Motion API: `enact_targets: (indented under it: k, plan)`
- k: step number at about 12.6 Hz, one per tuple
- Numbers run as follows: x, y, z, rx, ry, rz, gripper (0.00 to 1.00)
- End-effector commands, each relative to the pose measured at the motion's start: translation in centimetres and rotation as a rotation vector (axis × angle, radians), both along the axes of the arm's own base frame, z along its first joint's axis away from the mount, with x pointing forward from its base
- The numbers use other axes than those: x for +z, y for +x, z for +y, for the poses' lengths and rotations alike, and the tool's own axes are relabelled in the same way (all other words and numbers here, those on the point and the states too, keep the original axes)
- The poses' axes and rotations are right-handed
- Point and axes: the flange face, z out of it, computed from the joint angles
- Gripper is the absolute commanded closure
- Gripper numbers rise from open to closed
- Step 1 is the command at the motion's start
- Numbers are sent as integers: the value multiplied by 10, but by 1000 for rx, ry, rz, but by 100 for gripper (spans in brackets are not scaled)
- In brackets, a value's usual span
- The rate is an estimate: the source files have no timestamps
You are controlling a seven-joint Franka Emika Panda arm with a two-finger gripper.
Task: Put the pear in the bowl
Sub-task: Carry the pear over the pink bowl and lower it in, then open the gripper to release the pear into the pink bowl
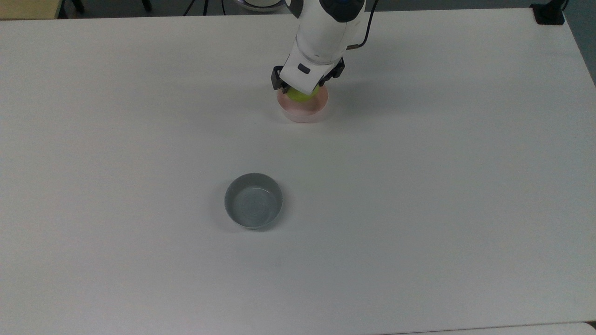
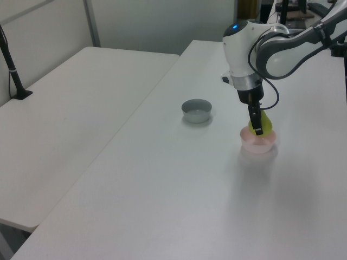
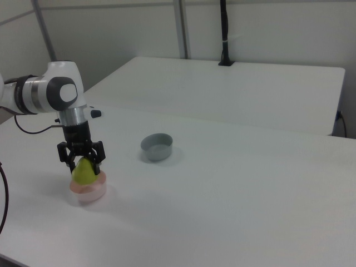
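Your gripper point(image 3: 83, 167) is clamped on the pear point(image 3: 84, 172), which sits partly down inside the pink bowl point(image 3: 89, 191). The grey bowl point(image 1: 253, 201) stands well apart on the white table point(image 1: 419, 186), blocking nothing.

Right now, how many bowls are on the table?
2. The pink bowl sits under the claw, which holds the pear in it. The grey bowl stands apart, nearer the top view's bottom edge.
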Motion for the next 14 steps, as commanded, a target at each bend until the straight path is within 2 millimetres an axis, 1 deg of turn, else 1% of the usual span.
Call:
enact_targets:
  k: [1, 2, 3, 4, 6, 10, 14]
  plan:
    - [-6, 1, 1, -6, -20, -26, 28]
    - [-10, 2, 1, -7, -22, -22, 19]
    - [-11, 2, 1, -7, -22, -20, 18]
    - [-12, 2, 1, -7, -22, -19, 14]
    - [-12, 2, 2, -6, -22, -20, 0]
    - [-14, 3, 2, -6, -23, -17, 0]
    - [-10, 5, 1, -7, -21, -25, 0]
